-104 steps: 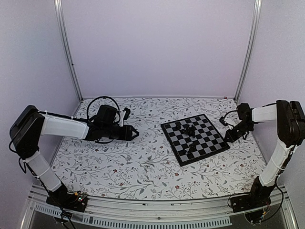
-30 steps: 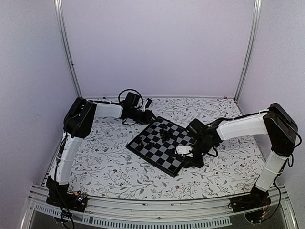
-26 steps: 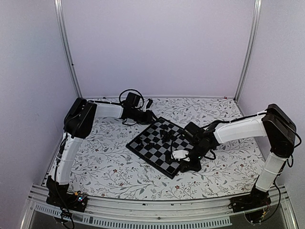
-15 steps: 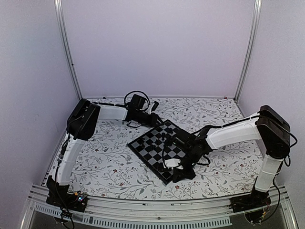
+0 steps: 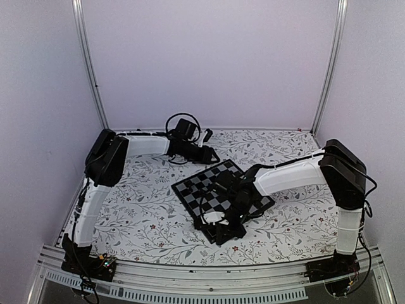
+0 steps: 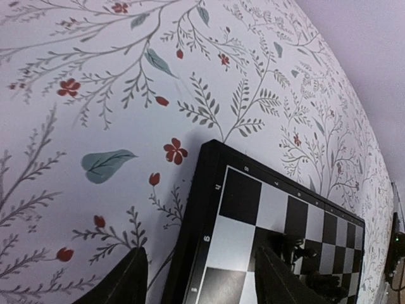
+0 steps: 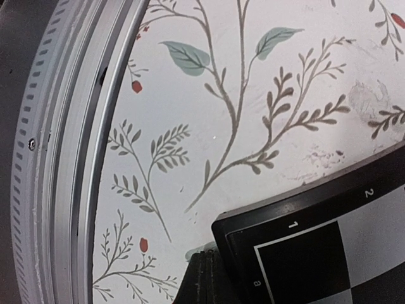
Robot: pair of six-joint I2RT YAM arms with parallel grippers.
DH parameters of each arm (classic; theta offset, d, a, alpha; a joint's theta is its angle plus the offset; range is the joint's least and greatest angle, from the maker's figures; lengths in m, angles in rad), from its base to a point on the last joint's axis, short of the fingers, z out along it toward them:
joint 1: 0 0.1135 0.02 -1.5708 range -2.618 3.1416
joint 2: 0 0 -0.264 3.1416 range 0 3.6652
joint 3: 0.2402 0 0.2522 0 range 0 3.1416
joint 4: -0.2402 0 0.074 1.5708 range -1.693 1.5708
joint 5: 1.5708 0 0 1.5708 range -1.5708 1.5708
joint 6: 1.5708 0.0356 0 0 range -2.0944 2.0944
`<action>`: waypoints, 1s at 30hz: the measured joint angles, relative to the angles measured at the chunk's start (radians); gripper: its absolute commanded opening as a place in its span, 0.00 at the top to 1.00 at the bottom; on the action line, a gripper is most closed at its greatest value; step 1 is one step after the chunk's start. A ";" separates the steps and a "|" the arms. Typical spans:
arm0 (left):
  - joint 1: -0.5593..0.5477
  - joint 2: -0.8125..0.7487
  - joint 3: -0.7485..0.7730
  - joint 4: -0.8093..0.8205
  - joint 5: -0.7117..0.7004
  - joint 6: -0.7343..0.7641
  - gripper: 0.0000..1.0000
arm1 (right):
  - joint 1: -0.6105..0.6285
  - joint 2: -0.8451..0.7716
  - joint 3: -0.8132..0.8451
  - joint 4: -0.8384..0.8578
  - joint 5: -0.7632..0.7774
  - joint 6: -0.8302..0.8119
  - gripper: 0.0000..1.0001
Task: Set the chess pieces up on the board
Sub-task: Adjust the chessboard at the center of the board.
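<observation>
Plainly, the next move turns on where the chess pieces lie from the left tool: ahead of it and to its right, a few squares in from the corner of the board that it hovers over. Its fingers stand wide, gripping nothing, one over the flowered worktop and the other over the squares. The right tool is pinched shut and empty. Its tip sits just beside the opposite corner of the board, facing along the metal rail, away from the pieces. I judge the left arm better placed to reach them, going forward and rightward.
</observation>
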 measured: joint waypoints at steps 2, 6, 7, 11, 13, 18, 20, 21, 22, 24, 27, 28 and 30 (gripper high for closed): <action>0.011 -0.069 -0.043 -0.022 -0.049 0.011 0.40 | 0.002 0.027 0.039 -0.003 -0.005 0.001 1.00; 0.037 -0.262 -0.157 -0.030 -0.151 0.029 0.40 | 0.004 0.078 0.116 -0.004 -0.005 0.008 1.00; 0.042 -0.316 -0.187 -0.029 -0.174 0.031 0.40 | 0.004 0.092 0.135 -0.004 -0.004 0.011 1.00; 0.060 -0.523 -0.296 -0.001 -0.255 0.038 0.40 | 0.004 0.132 0.199 0.005 0.005 0.015 1.00; 0.063 -0.605 -0.354 0.014 -0.285 0.039 0.40 | 0.004 0.146 0.220 0.011 0.015 0.015 1.00; 0.063 -0.741 -0.507 0.029 -0.332 0.036 0.40 | 0.003 0.173 0.266 0.024 0.033 0.015 1.00; 0.063 -0.789 -0.578 0.030 -0.346 0.029 0.40 | 0.003 0.191 0.297 0.029 0.045 0.019 1.00; 0.063 -0.815 -0.617 0.030 -0.353 0.025 0.40 | 0.002 0.199 0.311 0.029 0.050 0.021 1.00; 0.063 -0.838 -0.649 0.029 -0.357 0.019 0.41 | 0.002 0.206 0.322 0.031 0.053 0.022 1.00; 0.063 -0.879 -0.699 0.032 -0.368 0.010 0.41 | 0.001 0.219 0.345 0.031 0.060 0.024 1.00; 0.063 -0.946 -0.767 0.031 -0.387 -0.005 0.41 | 0.000 0.241 0.380 0.031 0.067 0.030 1.00; 0.063 -0.967 -0.786 0.030 -0.396 -0.009 0.41 | -0.001 0.247 0.389 0.032 0.068 0.031 1.00; 0.063 -1.009 -0.816 0.029 -0.413 -0.013 0.41 | -0.003 0.253 0.401 0.032 0.067 0.033 0.97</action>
